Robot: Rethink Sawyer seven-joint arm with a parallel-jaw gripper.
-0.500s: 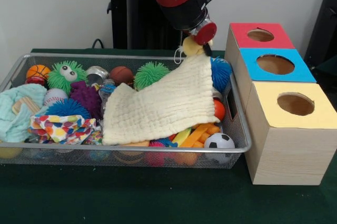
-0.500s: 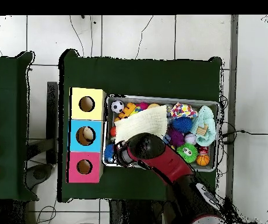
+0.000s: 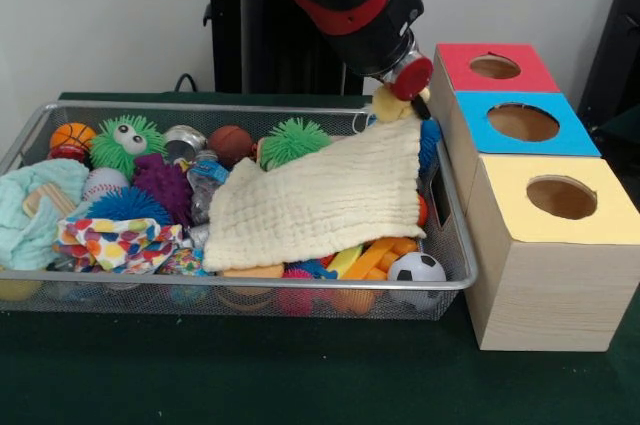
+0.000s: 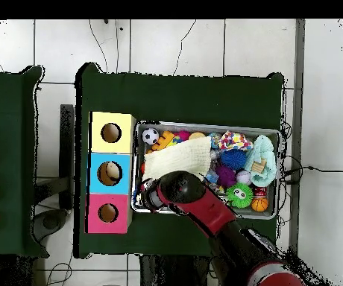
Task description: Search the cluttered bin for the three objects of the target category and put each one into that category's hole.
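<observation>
Silver mesh bin [image 3: 455, 283] lies lengthwise along the worktop's middle, crammed with balls and cloths. Gripper [image 3: 400, 105] pinches the cream cloth [image 3: 320, 200] by one corner. Beside the bin's end, the red-topped box's hole [image 3: 494, 67] gapes upward.

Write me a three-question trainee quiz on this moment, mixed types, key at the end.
1. True or false: the gripper is at a corner of the cream cloth, at the end of the bin nearest the boxes.
2. Multiple choice: in the front view, which box stands farthest from the camera? A. the red box B. the blue box C. the yellow box
3. Fill in: the soccer ball lies in the bin's corner next to the ____ box.

Key: 1 true; 2 A; 3 yellow.
</observation>
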